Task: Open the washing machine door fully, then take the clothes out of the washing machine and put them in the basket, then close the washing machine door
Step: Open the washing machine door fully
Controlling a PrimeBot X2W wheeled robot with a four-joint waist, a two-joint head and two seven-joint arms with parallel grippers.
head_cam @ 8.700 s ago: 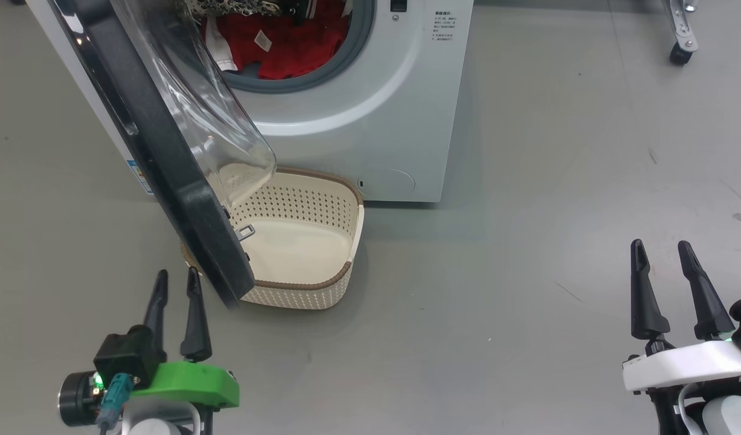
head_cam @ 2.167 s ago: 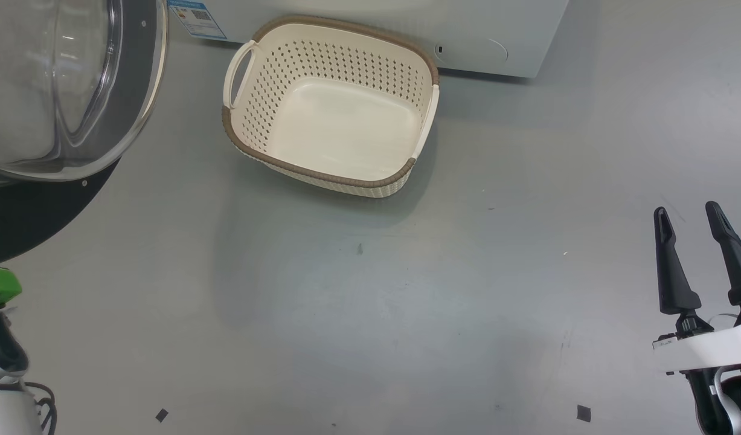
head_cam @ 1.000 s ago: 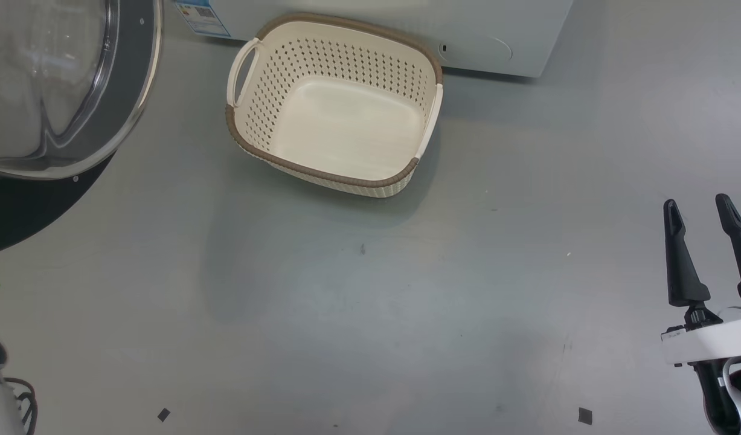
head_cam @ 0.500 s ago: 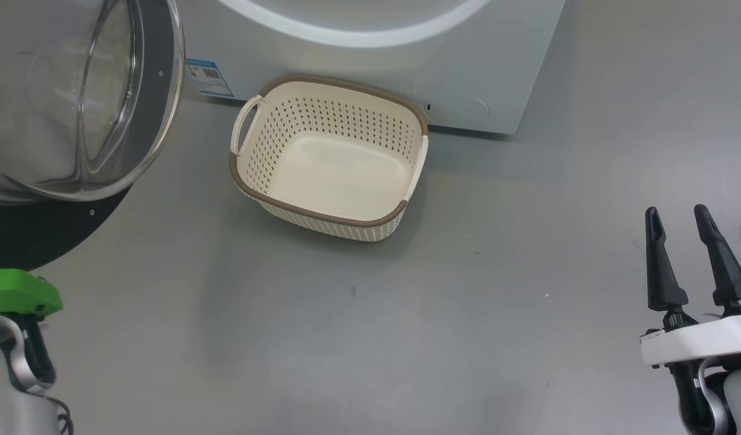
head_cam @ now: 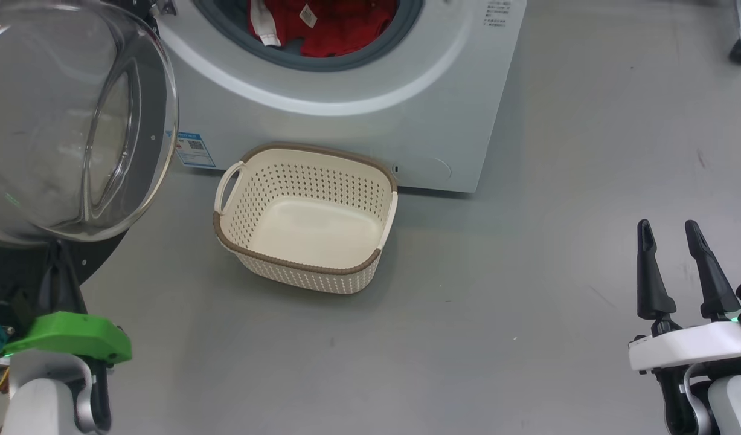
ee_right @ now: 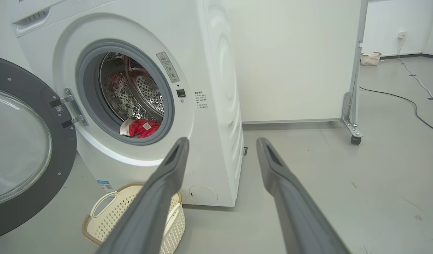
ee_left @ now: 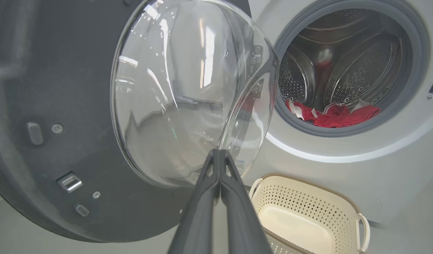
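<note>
Standing wide open on the left of the washing machine [head_cam: 346,115], the door [ee_left: 43,141] shows its inner face, a clear glass bowl bulging from the black rim. Red clothes [head_cam: 334,24] lie at the bottom of the steel drum, with a white-edged piece at the grey rubber ring. The cream basket [head_cam: 298,266] sits on the grey floor [head_cam: 467,332] just in front of the machine's base, its bottom bare. The left gripper [ee_left: 219,151] has its fingers pressed together on nothing, tips aimed at the bowl's lower edge; whether they touch it I cannot tell. The right gripper [head_cam: 669,226] hangs low, well apart from the machine, fingers spread with nothing between them.
</note>
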